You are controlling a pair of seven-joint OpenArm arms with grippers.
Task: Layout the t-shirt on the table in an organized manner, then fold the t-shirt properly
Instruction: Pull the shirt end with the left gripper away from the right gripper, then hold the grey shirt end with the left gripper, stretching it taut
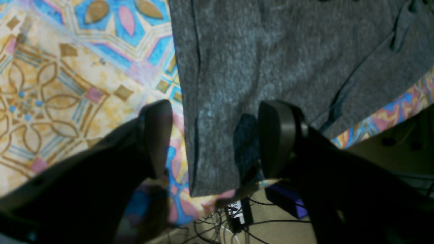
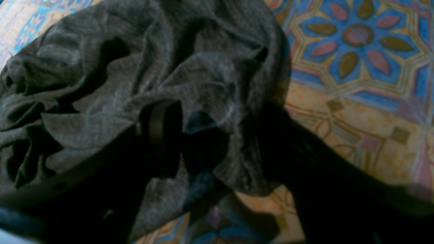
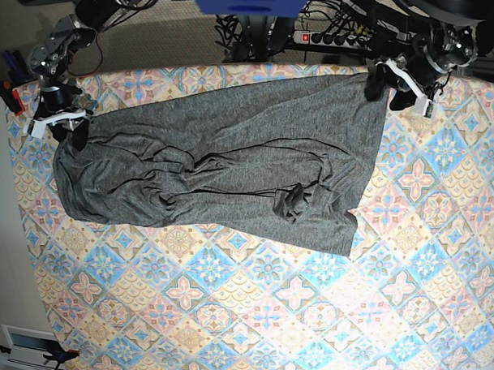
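Grey knit: the t-shirt (image 3: 223, 172) is lying spread across the far part of the table (image 3: 291, 316), stretching from my right gripper to my left one, with its far edge running close along the table's back edge.
Cloth state: it is lying fairly flat toward my left side; wrinkles and bunched folds are gathering through the middle and toward my right side, with a small dark lump of folds sitting near the lower edge.
Table: the pastel tiled cloth is showing bare on all of the near half and along the right-hand side in the base view.
Left gripper (image 1: 215, 137): I am hovering at the shirt's far corner by the table's back edge; my jaws are standing part open, one finger (image 1: 157, 135) sitting over the patterned cloth just beside the shirt's hemmed edge, the other over the grey fabric. The hem is running between my fingers, and I am clamping nothing.
Right gripper (image 2: 217, 135): I am sitting at the opposite end, down in the crumpled fabric; my jaws are part open, one finger (image 2: 164, 130) pressing against the folds, the other partly hiding under a drape of grey cloth. Folds are lying between my fingers, yet they are not closing on them.
Below the edge: in the left wrist view, cables (image 1: 237, 220) are showing on the floor past the table's rim.
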